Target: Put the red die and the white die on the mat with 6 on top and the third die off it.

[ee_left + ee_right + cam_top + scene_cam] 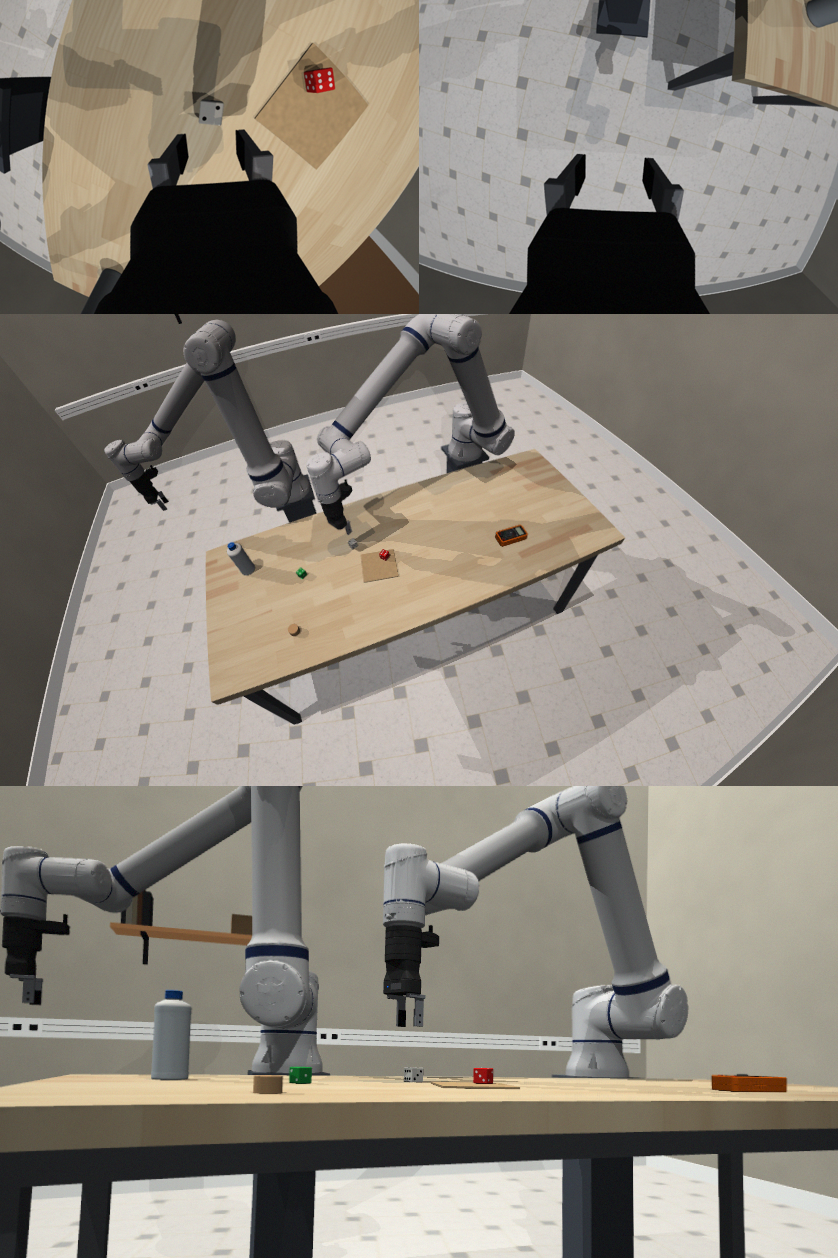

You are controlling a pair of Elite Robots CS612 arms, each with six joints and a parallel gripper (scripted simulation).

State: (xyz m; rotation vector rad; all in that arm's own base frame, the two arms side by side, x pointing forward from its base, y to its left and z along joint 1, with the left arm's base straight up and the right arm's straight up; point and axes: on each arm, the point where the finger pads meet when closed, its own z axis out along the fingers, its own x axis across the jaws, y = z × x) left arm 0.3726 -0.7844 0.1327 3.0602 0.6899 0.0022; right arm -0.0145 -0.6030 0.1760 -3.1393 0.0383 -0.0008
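Left jaws released above the two-pip white die; right jaws released too, over floor!

grey walls surround a pale tiled floor dotted with small dark squares.

Wooden table, 3 dice, mat, bottle
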